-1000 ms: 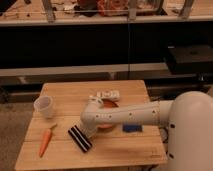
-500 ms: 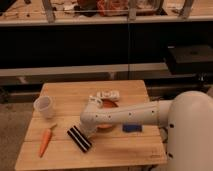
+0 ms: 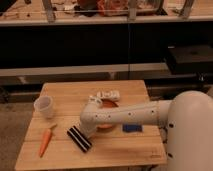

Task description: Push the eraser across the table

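The eraser [image 3: 79,138], a black oblong block with thin pale stripes, lies slantwise on the light wooden table [image 3: 65,97], left of the middle near the front. My white arm reaches in from the right, and its gripper [image 3: 87,131] is down at the eraser's right upper end, seemingly touching it. The arm's wrist hides the fingers.
An orange carrot [image 3: 45,141] lies left of the eraser near the table's front left. A white cup [image 3: 44,106] stands at the left edge. A small blue rectangle [image 3: 132,128] lies just in front of the arm. An orange-red object [image 3: 107,104] and a white object [image 3: 106,95] sit behind the arm. A dark shelving unit [image 3: 100,45] stands behind the table.
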`<state>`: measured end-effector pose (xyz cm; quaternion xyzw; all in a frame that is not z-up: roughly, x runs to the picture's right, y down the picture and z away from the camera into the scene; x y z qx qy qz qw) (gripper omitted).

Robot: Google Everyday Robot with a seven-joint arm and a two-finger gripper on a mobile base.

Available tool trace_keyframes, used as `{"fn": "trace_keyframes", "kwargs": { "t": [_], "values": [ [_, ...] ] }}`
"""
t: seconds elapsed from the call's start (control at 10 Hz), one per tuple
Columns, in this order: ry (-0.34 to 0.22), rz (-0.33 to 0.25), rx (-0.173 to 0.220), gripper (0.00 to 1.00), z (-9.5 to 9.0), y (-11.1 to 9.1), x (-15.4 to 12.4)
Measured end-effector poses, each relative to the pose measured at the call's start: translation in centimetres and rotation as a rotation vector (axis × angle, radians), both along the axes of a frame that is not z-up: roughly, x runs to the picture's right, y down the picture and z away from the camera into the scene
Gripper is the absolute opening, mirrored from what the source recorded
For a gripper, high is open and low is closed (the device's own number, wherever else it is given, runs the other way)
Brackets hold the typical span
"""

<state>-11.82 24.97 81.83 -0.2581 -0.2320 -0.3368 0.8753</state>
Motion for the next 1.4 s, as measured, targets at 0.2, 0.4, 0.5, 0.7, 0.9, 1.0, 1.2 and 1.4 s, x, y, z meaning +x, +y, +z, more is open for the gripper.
{"fn": "trace_keyframes", "kwargs": {
  "t": [0.2, 0.4, 0.5, 0.7, 0.9, 1.0, 1.2, 1.4],
  "values": [
    [-0.001, -0.001, 0.000, 0.00, 0.01, 0.01, -0.04],
    [-0.007, -0.005, 0.000, 0.00, 0.07, 0.06, -0.31],
    [-0.007, -0.005, 0.000, 0.00, 0.06, 0.05, -0.31],
    [-0.007, -0.005, 0.001, 0.00, 0.03, 0.01, -0.29],
    [-0.011, -0.009, 0.000, 0.00, 0.08, 0.06, -0.49],
    [-0.012, -0.009, 0.000, 0.00, 0.07, 0.06, -0.50],
    [-0.012, -0.009, 0.001, 0.00, 0.00, 0.00, -0.50],
    [-0.017, -0.014, 0.001, 0.00, 0.08, 0.02, -0.60]
  ]
}}
